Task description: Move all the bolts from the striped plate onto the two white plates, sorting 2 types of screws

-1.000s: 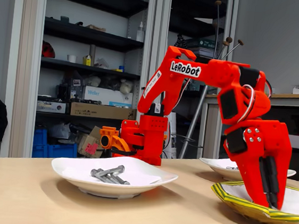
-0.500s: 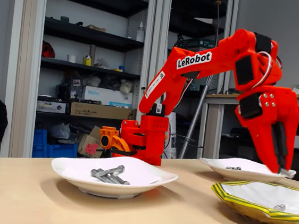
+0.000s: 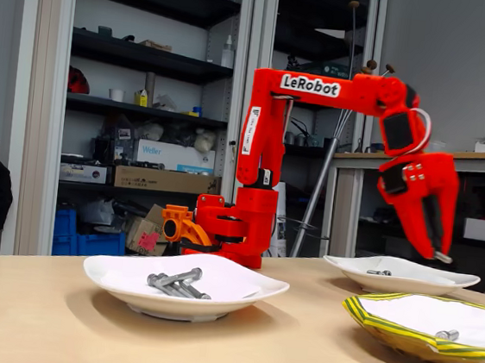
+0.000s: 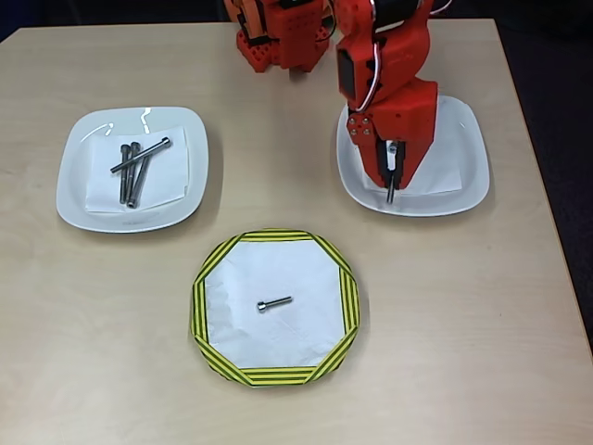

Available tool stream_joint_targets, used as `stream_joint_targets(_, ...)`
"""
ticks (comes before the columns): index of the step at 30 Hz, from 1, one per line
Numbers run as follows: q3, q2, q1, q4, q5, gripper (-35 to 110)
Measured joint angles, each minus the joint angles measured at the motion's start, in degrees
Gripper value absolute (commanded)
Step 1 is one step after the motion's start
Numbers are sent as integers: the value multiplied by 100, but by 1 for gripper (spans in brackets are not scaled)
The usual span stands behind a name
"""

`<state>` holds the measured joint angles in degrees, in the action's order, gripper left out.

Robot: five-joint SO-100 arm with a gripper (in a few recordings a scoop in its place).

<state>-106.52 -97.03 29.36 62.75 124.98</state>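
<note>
My orange gripper (image 4: pixel 391 190) hangs over the right white plate (image 4: pixel 468 139), shut on a small grey bolt whose end sticks out at the fingertips. The fixed view puts the gripper (image 3: pixel 439 252) a little above that plate (image 3: pixel 346 266), where one short bolt (image 3: pixel 379 271) lies. One bolt (image 4: pixel 274 303) rests in the middle of the striped plate (image 4: pixel 199 306), seen too in the fixed view (image 3: pixel 447 334) on the striped plate (image 3: pixel 383 328). Four long bolts (image 4: pixel 137 169) lie together on the left white plate (image 4: pixel 74 199), at front left in the fixed view (image 3: pixel 126 295).
The arm's orange base (image 4: pixel 278 37) stands at the table's back edge, between the two white plates. The table's right edge (image 4: pixel 547 232) runs close to the right plate. Dark shelves (image 3: pixel 151 59) stand behind the table.
The gripper rose out of the striped plate with a bolt, then swung back toward the right white plate. One bolt stayed on the striped plate.
</note>
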Motion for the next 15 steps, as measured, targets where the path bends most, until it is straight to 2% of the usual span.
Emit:
stream_joint_targets(6,-1318,-1125,677,-211,914,0)
stream_joint_targets(9,-1538,-1354,844,-211,1239,12)
stream_joint_targets(15,-1652,-1503,782,-589,949,14)
